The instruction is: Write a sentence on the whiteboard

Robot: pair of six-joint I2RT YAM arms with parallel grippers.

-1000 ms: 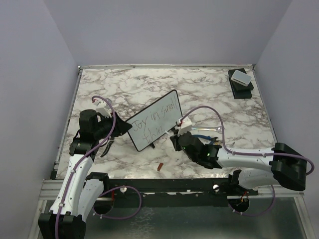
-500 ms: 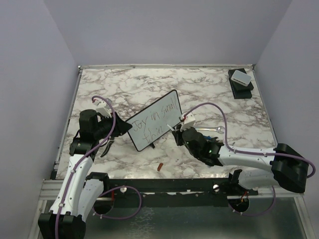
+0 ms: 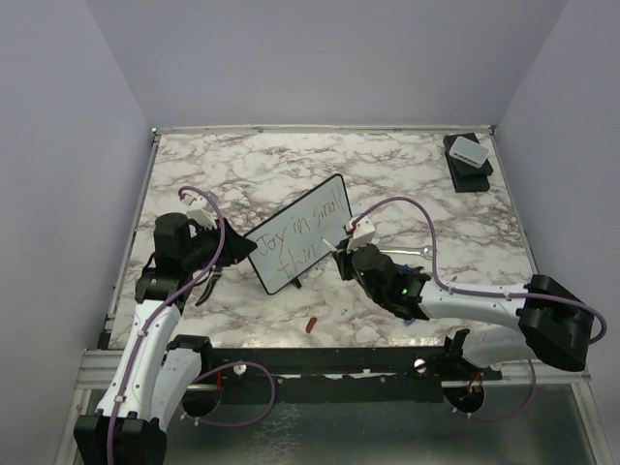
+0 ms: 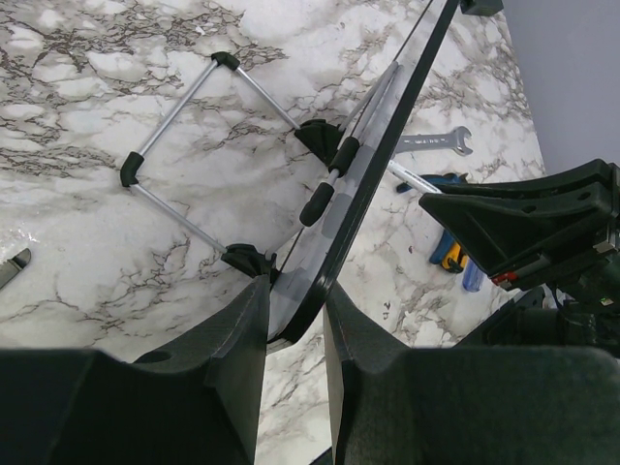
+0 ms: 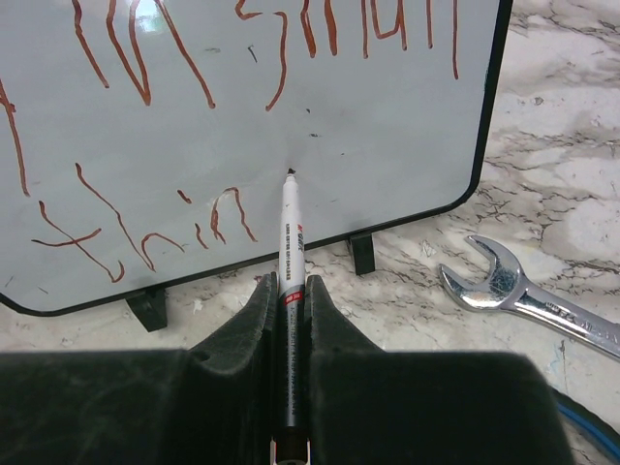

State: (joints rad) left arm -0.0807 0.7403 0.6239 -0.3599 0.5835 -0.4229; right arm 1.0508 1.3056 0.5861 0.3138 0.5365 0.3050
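Whiteboard [image 5: 387, 126], a small rectangular white board with a thin black frame and two little black feet, stands near the middle of the grey-veined marble table [image 3: 407, 174], turned at an angle to both arms. Nearest the arms, a small red piece [image 3: 312, 325], perhaps a cap, lies by the table's front edge, out of the way. The left hand [image 4: 295, 310] is partly closed on the board's near side edge, and the frame sits between its black fingers. That clamp should stay firm, since the board only leans on a thin silver wire stand [image 4: 179, 145].

The right hand [image 5: 288, 286] is closed narrowly on a slim white marker [image 5: 290, 242]. The marker's tip is at the board just right of "thin", the unfinished end of the reddish handwritten sentence [image 3: 294, 242]. Whether the tip presses the surface I cannot tell. I would start the next letter close beside the "n" on the same line, with light pressure and short strokes. There is room before the frame.

A silver open-ended spanner [image 5: 523, 295] lies just beyond the right foot, so the wrist should stay above it. A black block topped with a white box [image 3: 468, 155] sits well apart at the far right corner
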